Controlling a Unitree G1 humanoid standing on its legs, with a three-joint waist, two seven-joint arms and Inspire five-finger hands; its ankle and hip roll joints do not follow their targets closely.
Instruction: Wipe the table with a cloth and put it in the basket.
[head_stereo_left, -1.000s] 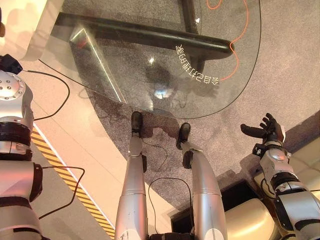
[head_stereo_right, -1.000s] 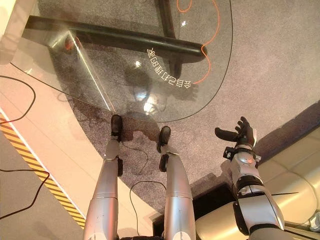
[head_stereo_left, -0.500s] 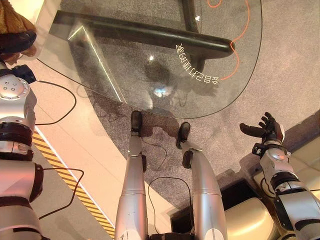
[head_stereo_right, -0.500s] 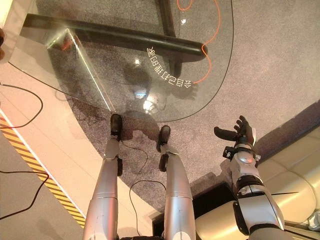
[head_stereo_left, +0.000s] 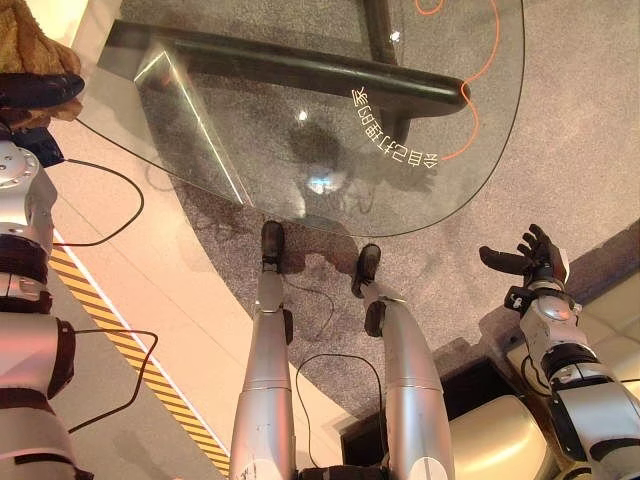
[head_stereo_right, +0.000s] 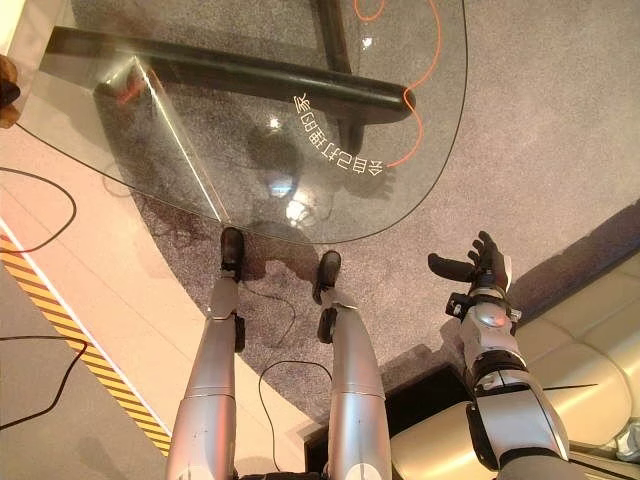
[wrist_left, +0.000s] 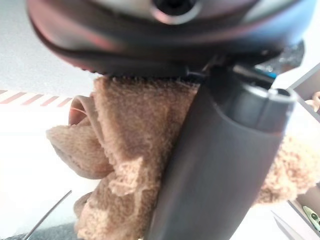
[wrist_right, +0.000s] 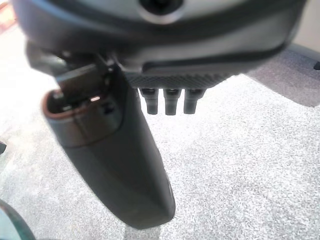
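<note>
A fluffy brown cloth (wrist_left: 125, 150) is bunched in my left hand (wrist_left: 220, 165), whose thumb presses across it. From the head camera that cloth (head_stereo_left: 25, 35) and left hand (head_stereo_left: 40, 88) sit at the far left, beside the left edge of the curved glass table (head_stereo_left: 330, 120). My right hand (head_stereo_left: 530, 255) hovers over the grey carpet to the right of the table, fingers spread and holding nothing; the right wrist view has its thumb (wrist_right: 115, 165) straight above the carpet.
A black beam (head_stereo_left: 290, 70) and an orange cord (head_stereo_left: 475, 90) show through the glass. A yellow-black striped line (head_stereo_left: 140, 370) runs along the pale floor at the left. A cream cushion (head_stereo_left: 500, 440) lies at the lower right.
My left hand has come down into the top left corner of the left eye view, bringing the brown cloth with it. The right hand has stayed where it was.
</note>
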